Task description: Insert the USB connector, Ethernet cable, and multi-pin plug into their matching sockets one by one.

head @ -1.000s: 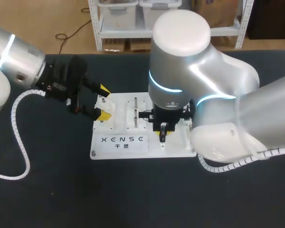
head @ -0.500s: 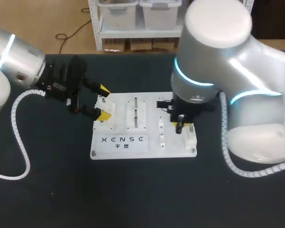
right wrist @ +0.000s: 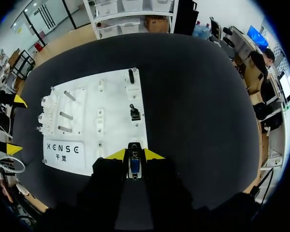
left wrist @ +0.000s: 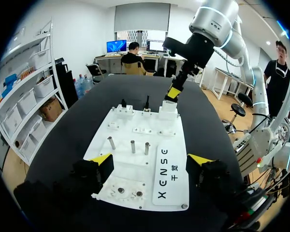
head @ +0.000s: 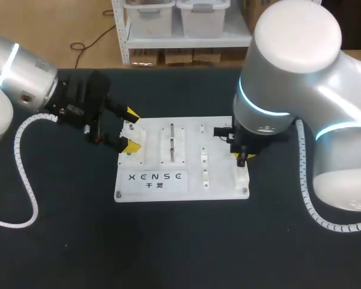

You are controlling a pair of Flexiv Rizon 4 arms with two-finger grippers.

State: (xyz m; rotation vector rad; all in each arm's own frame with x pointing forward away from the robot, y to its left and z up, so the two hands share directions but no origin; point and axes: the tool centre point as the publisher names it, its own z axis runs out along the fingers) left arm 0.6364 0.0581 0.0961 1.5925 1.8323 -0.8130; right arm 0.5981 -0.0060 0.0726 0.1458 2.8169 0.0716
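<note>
The white socket board [head: 150, 177] lies in the middle of the black table. My right gripper [head: 243, 158] hangs over the board's right edge, just above a white socket block [head: 241, 176]. In the right wrist view it [right wrist: 134, 154] is shut on a small multi-pin plug [right wrist: 134, 166] with a blue face. Two black plugs [right wrist: 131, 76] [right wrist: 134, 113] stand on the board ahead of it. My left gripper [head: 129, 128] is open at the board's left end, its yellow tips [left wrist: 102, 159] either side of that end without touching it.
Three metal pegs [left wrist: 132, 145] stand upright on the board's left half. A white spiral hose [head: 25, 180] from my left arm lies on the table at the left. Another hose [head: 313, 211] hangs from my right arm at the right.
My right arm has swung right, carrying the plug from the board's middle slots to over the white block at its right edge. The left arm has not moved.
</note>
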